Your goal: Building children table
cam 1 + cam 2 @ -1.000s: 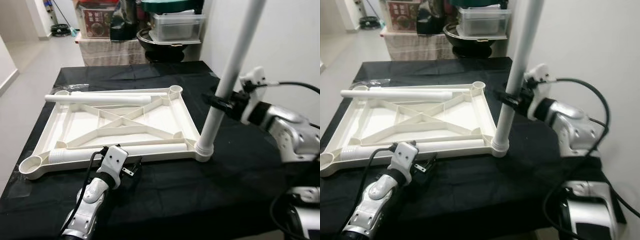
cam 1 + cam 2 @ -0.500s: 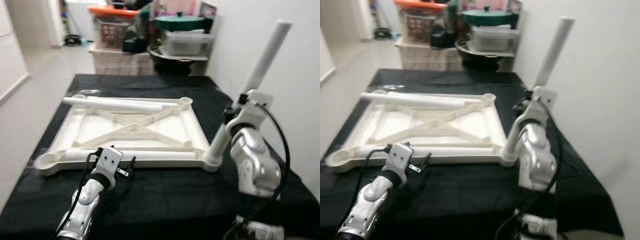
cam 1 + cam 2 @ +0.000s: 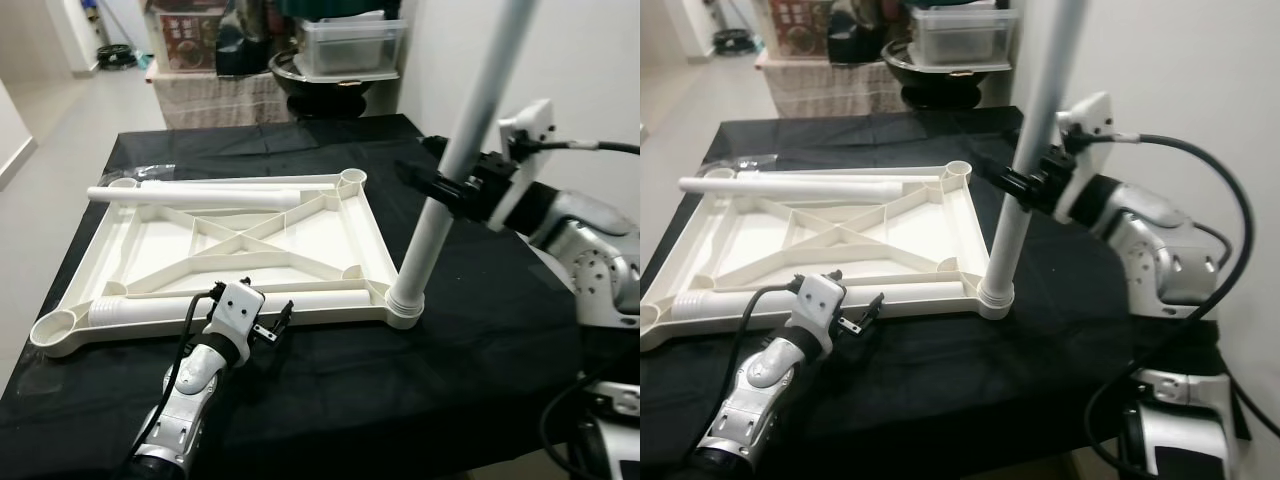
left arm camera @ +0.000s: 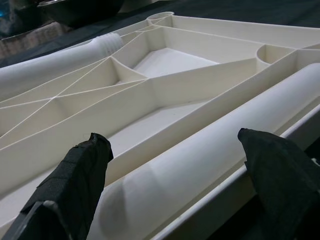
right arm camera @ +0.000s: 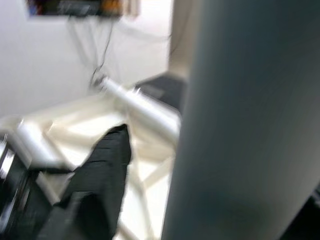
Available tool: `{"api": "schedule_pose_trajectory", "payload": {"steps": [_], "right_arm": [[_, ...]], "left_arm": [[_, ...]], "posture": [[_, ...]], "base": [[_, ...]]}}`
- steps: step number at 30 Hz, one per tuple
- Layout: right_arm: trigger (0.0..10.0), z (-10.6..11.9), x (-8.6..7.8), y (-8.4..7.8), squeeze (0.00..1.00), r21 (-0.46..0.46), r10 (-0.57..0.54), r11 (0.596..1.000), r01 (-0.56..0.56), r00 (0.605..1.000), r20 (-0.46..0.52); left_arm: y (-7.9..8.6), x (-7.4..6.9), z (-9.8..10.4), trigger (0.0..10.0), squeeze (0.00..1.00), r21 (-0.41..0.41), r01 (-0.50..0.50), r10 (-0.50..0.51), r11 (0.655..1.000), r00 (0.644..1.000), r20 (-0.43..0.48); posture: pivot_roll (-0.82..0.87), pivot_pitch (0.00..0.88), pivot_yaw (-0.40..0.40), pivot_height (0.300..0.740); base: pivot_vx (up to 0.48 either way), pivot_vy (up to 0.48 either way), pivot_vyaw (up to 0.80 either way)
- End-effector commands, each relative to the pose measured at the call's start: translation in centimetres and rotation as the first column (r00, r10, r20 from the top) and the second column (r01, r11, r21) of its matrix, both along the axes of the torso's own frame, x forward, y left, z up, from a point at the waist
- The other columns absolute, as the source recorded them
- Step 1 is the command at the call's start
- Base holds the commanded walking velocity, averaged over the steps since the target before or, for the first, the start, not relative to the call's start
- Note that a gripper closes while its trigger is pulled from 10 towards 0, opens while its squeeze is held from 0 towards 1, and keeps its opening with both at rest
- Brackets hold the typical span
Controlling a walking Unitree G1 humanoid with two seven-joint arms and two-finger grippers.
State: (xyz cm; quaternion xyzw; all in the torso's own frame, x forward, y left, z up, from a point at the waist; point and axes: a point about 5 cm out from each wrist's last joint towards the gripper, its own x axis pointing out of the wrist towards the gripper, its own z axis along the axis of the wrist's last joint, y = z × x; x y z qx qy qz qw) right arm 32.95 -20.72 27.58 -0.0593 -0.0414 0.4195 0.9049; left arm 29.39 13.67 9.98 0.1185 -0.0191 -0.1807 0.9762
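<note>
An upside-down white plastic table top (image 3: 240,240) lies on the black-covered table. One white leg (image 3: 440,210) stands upright in its near right corner socket (image 3: 405,305). My right gripper (image 3: 447,190) is open around that leg about halfway up; in the right wrist view the leg (image 5: 250,120) passes close beside one black finger (image 5: 100,175). Three more legs lie on the top, two along the far side (image 3: 200,197) and one along the near edge (image 3: 310,298). My left gripper (image 3: 275,325) is open at the near edge, its fingers (image 4: 75,185) straddling the near leg (image 4: 200,165) without touching it.
Black cloth (image 3: 350,400) covers the table in front of the top. A crumpled clear plastic bag (image 3: 140,172) lies at the far left corner. Boxes and a clear container (image 3: 350,45) stand behind the table. A white wall runs along the right.
The head view lifted and came back down. My right gripper stayed around the upright leg while its arm shifted. My left gripper edged closer to the near lying leg.
</note>
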Motion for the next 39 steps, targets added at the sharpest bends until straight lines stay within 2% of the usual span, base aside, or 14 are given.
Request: {"api": "schedule_pose_trajectory", "payload": {"steps": [1,5,11,13,15,19,20,21,22,27,28,35,36,39], "right_arm": [[0.0,-0.5,-0.2,0.5,0.0,-0.021,0.076,0.997,-0.076,0.997,-0.011],[0.0,-1.4,-0.3,0.5,0.0,-0.05,0.144,0.988,-0.146,0.989,-0.046],[0.0,-3.6,3.0,0.1,0.0,-0.099,-0.301,0.952,0.29,0.945,-0.126],[0.0,-3.6,3.0,0.1,0.0,-0.099,-0.301,0.952,0.29,0.945,-0.126],[0.0,-5.6,4.1,-0.4,0.0,-0.046,-0.669,0.732,0.68,0.705,-0.233],[0.0,-7.0,3.1,0.7,0.0,-0.032,-0.774,0.597,0.802,0.565,-0.285],[0.0,-7.3,2.2,2.6,0.0,-0.014,-0.756,0.609,0.793,0.576,-0.312],[2.9,-7.4,1.4,4.1,0.0,-0.005,-0.739,0.628,0.778,0.595,-0.316],[10.0,-7.3,0.8,5.6,0.0,0.011,-0.702,0.667,0.745,0.634,-0.324],[10.0,-6.0,0.5,7.2,0.0,0.077,-0.583,0.778,0.624,0.761,-0.284],[10.0,-4.5,0.9,6.3,1.0,0.141,-0.554,0.792,0.595,0.796,-0.245],[10.0,-1.1,1.5,3.9,1.0,0.118,-0.482,0.856,0.503,0.86,-0.164],[10.0,-0.1,0.9,3.6,0.0,0.125,-0.356,0.92,0.372,0.925,-0.133],[10.0,1.1,-0.4,2.8,0.0,0.115,-0.164,0.979,0.168,0.986,-0.041]], "left_arm": [[0.4,-0.3,-0.8,10.0,0.0,0.011,-0.015,0.016,1.0,0.999,-0.034],[0.4,-0.4,-0.8,10.0,0.0,0.013,-0.016,0.016,1.0,0.999,-0.034],[0.8,-0.4,-0.7,10.0,0.0,0.019,-0.015,0.016,1.0,0.999,-0.032],[0.8,-0.4,-0.7,10.0,0.0,0.019,-0.015,0.016,1.0,0.999,-0.032],[0.6,-0.4,-0.7,10.0,0.0,0.02,-0.009,0.009,1.0,0.999,-0.034],[0.4,-0.4,-0.7,10.0,0.0,0.021,-0.003,0.004,1.0,0.999,-0.035],[0.5,-0.4,-0.7,10.0,0.0,0.021,-0.002,0.003,1.0,0.999,-0.035],[0.5,-0.3,-0.7,10.0,0.0,0.023,-0.002,0.002,1.0,0.999,-0.035],[0.5,-0.3,-0.7,10.0,0.0,0.024,-0.001,0.002,1.0,0.999,-0.034],[0.5,-0.2,-0.7,10.0,0.0,0.024,0.001,-0.001,1.0,0.999,-0.034],[0.4,-0.2,-0.6,10.0,0.0,0.022,0.001,0.0,1.0,0.999,-0.033],[0.3,-0.2,-0.7,10.0,0.0,0.016,-0.001,0.001,1.0,0.999,-0.032],[0.2,-0.2,-0.7,10.0,0.0,0.014,-0.002,0.002,1.0,0.999,-0.033],[0.2,-0.3,-0.8,10.0,0.0,0.014,-0.002,0.003,1.0,0.999,-0.034]], "posture": [[0.0,0.0,-0.068,0.74],[0.0,0.0,-0.068,0.74],[-0.01,0.0,-0.058,0.74],[-0.01,0.0,-0.058,0.74],[-0.01,0.0,-0.053,0.74],[-0.01,0.0,-0.052,0.74],[-0.01,0.0,-0.052,0.74],[-0.01,0.0,-0.052,0.74],[-0.01,0.0,-0.044,0.74],[-0.02,0.0,-0.044,0.74],[-0.02,0.0,-0.046,0.74],[-0.02,0.0,-0.049,0.74],[-0.02,0.0,-0.051,0.74],[-0.02,0.0,-0.051,0.74]], "base": [[0.0,0.0,0.0],[0.0,0.0,0.0],[0.0,0.0,0.0],[0.0,0.0,0.0],[0.0,0.0,0.0],[0.0,0.0,0.0],[0.0,0.0,0.0],[0.0,0.0,0.0],[0.0,0.0,0.0],[0.0,0.0,0.0],[0.0,0.0,0.0],[0.0,0.0,0.0],[0.0,0.0,0.0],[0.0,0.0,0.0]]}}
